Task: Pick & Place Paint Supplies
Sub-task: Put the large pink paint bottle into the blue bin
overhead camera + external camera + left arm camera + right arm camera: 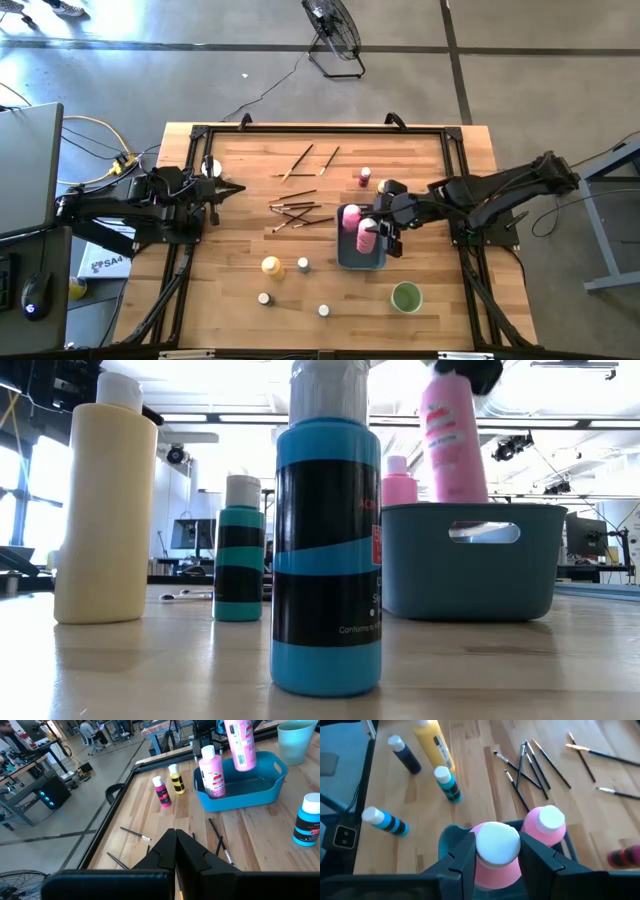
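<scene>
The sorting was, by my reading, in its early part. One pink squeeze bottle [350, 217] already stood upright inside the blue-grey tray [361, 264], and the right gripper [369, 233] held a second pink squeeze bottle [240, 742] clamped between its fingers above the tray, the bottle's foot not yet on the tray floor. The left gripper [234, 188] waited near the worktop's left edge with its fingers pressed together on nothing.

Much was left. A yellow squeeze bottle [271, 266] stood toward the front of the worktop with small white-capped paint bottles [303, 264] around it, one of them a blue-and-black bottle [326, 555] close to the low camera. A magenta bottle [365, 176] and a yellow-and-black bottle [176, 779] stood nearer the back edge, just beyond the tray. Brown-handled paintbrushes [297, 209] lay loose across the middle of the worktop, three more [312, 159] toward the back. A green cup [406, 297] sat near the front right corner, empty as far as could be seen.

The worktop [240, 240] was pale wooden planking inside a black frame. Around it lay a grey concrete floor, with a floor fan [333, 29] behind and office desks beyond.
</scene>
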